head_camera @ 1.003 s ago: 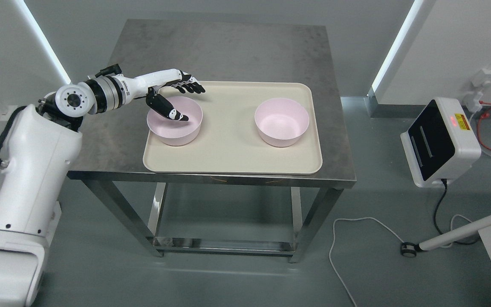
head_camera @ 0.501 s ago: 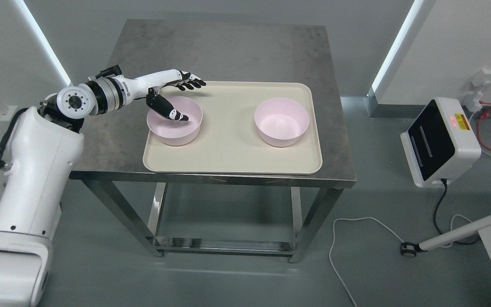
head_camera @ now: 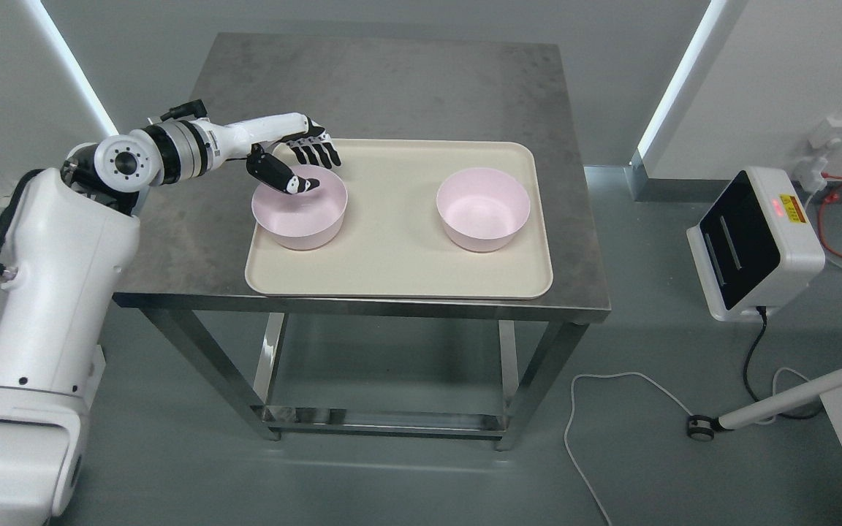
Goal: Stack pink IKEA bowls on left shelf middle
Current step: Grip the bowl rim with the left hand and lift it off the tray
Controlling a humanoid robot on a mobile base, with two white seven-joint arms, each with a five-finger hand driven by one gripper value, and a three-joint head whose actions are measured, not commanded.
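Two pink bowls stand on a beige tray (head_camera: 392, 274) on a steel table. The left bowl (head_camera: 302, 219) sits at the tray's left end and the right bowl (head_camera: 483, 212) toward its right end, both upright and hollow side up. My left hand (head_camera: 305, 172) is at the far rim of the left bowl. Its thumb (head_camera: 278, 175) dips inside the bowl, while its fingers (head_camera: 316, 154) curl down outside the rim, so the rim lies between them. The bowl rests on the tray. My right arm is out of view.
The steel table (head_camera: 392, 80) has bare surface behind and left of the tray. On the floor at the right are a white box device (head_camera: 753, 245), cables (head_camera: 611, 387) and a white wheeled leg (head_camera: 779, 402). No shelf shows.
My left hand's fingers, stretched flat over the tray before, have curled down behind the left bowl's far rim, and the thumb has drawn back toward that rim. Both bowls stay in place.
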